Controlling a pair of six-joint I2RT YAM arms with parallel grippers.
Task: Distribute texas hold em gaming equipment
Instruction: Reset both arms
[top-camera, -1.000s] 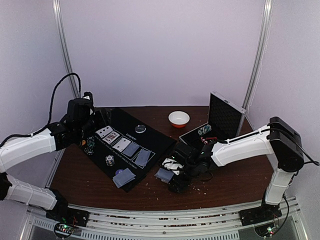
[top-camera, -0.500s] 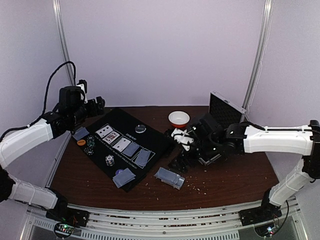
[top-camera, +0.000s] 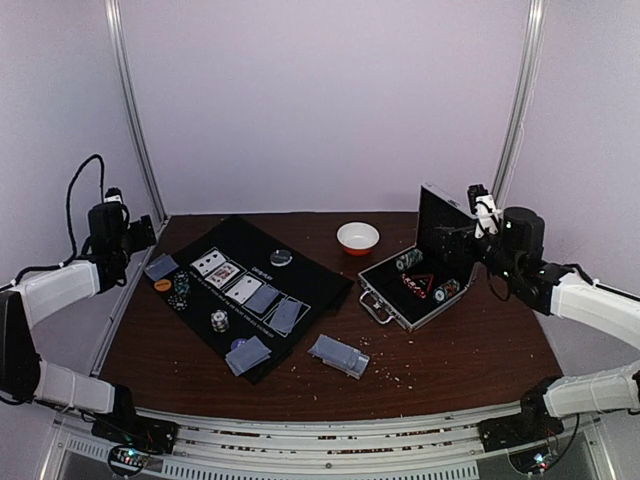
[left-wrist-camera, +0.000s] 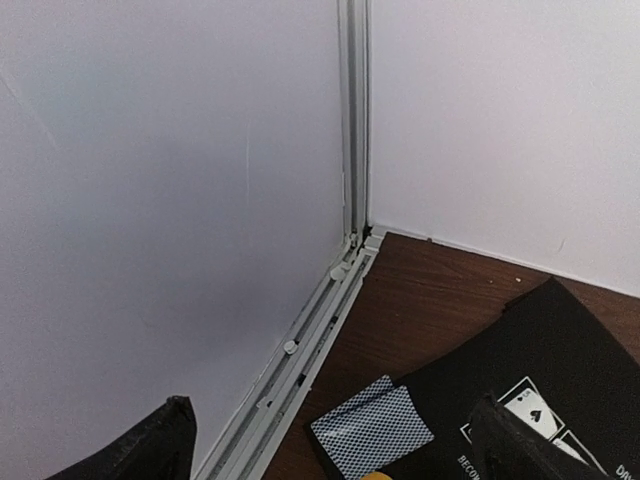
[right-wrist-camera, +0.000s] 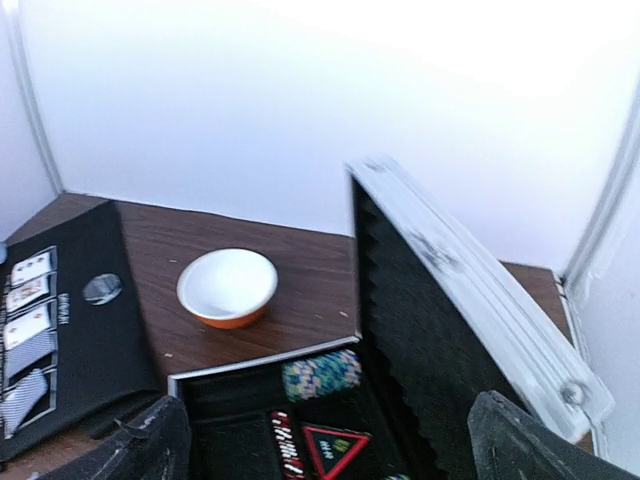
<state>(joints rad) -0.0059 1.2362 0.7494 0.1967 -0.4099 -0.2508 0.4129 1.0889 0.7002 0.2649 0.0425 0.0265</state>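
Tabletop (top-camera: 460, 350) brown, black mat (top-camera: 310, 275) w/ cards (top-camera: 262, 298), pale walls (top-camera: 320, 100)

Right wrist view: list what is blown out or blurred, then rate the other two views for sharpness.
Right wrist view: the back wall is washed out to white in its upper part, and the silver case lid is smeared soft, though the white bowl reads clearly. Left wrist view: even light, the blue-backed card crisp. Top external view: violet-tinted light, no glare, face-up cards too small to read.
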